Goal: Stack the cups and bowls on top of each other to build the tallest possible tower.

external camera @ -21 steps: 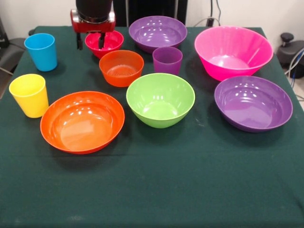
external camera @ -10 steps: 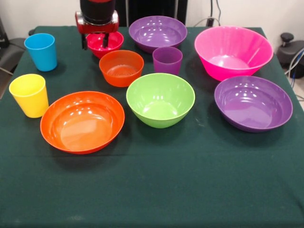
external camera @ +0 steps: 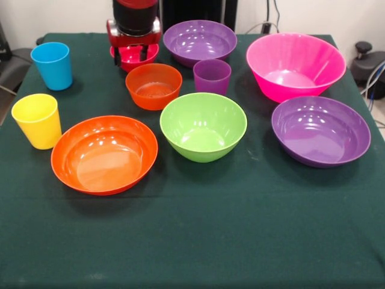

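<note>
Shifted sideways, your tool (external camera: 131, 54) now hangs over the small glossy red plastic bowl (external camera: 133, 56).
Fingers straddle its rim, spread narrowly, gripping nothing; no stacking begun. Next: lower, close.

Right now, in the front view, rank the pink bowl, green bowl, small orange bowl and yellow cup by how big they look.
1. pink bowl, widest despite sitting farther back
2. green bowl
3. small orange bowl
4. yellow cup, narrowest, though it stands nearer the camera and taller than the small orange bowl

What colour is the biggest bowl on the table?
Pink. The biggest bowl shows best in the front view, the only view here.
</note>
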{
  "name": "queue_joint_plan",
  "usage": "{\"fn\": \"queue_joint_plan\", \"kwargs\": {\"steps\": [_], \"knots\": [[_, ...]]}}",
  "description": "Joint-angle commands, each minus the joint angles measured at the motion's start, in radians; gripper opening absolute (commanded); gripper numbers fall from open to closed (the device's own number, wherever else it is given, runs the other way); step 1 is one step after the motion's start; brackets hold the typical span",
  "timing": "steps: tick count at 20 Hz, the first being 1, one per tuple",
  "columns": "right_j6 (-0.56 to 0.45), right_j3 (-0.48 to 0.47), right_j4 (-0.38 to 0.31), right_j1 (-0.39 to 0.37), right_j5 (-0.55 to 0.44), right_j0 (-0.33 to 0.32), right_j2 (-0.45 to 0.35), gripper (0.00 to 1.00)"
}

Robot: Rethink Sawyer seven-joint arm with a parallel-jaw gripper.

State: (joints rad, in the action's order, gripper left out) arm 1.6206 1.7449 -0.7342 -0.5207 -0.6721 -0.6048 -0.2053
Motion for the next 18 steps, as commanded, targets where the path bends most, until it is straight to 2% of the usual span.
{"fn": "queue_joint_plan", "kwargs": {"steps": [1, 9, 18], "knots": [[-0.106, -0.04, -0.01, 0.04, -0.057, 0.018, -0.073, 1.0], [-0.168, -0.094, 0.009, 0.066, -0.118, -0.02, -0.091, 1.0], [-0.205, -0.105, 0.023, 0.035, -0.195, -0.039, -0.104, 1.0]]}}
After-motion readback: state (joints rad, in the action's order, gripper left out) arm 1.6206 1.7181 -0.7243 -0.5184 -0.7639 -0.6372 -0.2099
